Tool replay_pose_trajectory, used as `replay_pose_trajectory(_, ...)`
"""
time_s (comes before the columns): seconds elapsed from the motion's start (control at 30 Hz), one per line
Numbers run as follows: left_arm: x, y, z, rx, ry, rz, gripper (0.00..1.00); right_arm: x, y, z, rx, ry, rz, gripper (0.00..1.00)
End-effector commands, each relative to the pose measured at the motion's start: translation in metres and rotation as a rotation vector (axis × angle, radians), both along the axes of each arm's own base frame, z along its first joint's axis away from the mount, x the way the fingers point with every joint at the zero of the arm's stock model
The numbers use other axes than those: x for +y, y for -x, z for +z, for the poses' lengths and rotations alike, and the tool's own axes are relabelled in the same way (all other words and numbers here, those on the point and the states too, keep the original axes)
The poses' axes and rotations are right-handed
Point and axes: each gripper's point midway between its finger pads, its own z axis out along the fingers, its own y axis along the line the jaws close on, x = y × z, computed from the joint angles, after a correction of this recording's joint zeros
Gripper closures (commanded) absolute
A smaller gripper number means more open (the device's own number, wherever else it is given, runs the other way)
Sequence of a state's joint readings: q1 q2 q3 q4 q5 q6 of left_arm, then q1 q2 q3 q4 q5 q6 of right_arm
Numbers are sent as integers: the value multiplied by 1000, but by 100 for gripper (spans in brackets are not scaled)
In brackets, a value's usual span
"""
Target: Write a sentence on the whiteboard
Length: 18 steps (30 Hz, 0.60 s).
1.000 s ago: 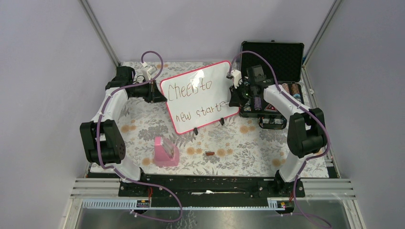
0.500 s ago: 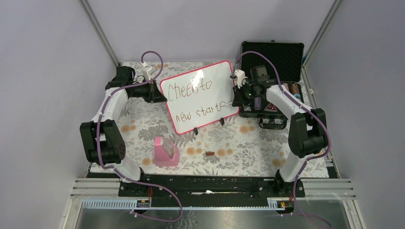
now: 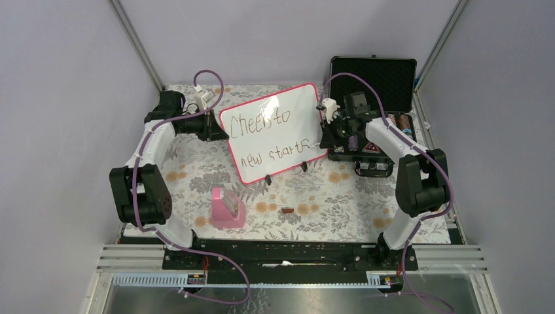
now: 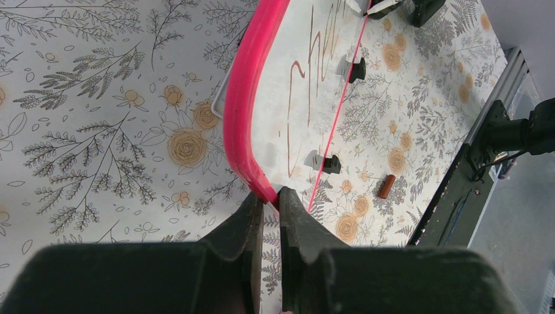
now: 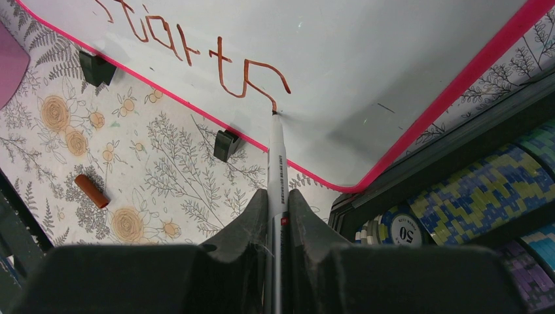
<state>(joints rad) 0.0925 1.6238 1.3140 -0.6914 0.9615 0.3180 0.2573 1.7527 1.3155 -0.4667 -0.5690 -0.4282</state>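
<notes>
1. Top view: the flat, glossy white whiteboard (image 3: pixel 288 127) with a thin pink-red frame sits mid-table on the flower-printed tablecloth (image 3: pixel 196 170), between the arms. The sentence (image 3: pixel 265 122), brown handwritten letters in two lines, reads roughly "Cheers to / new starts".
2. Left wrist: the left gripper (image 4: pixel 270 196) has its black jaws clamped on the whiteboard's rounded frame corner.
3. Right wrist: the right gripper (image 5: pixel 277 196) is closed on a thin white marker pen (image 5: pixel 277 157), its tip touching the whiteboard at the last letter.

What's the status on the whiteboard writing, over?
Left gripper shut on the whiteboard frame. Right gripper shut on the marker, tip at the sentence, last letter. Chip case close beside the board's right corner, not blocking.
</notes>
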Motion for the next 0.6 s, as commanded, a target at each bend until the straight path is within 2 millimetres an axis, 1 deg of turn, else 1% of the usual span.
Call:
replay_pose_trajectory(0.0, -6, -8, 14, -117, -29, -51, 100, -5, -8, 5, -63, 14, 1, 100)
replay_pose_trajectory(0.4, -7, -7, 14, -119, -31, -52, 100, 18, -3, 9, -55, -10, 47, 100)
replay_pose_trajectory(0.57, -6, -7, 14, -119, -32, -52, 100, 24, -1, 11, -60, -12, 59, 100)
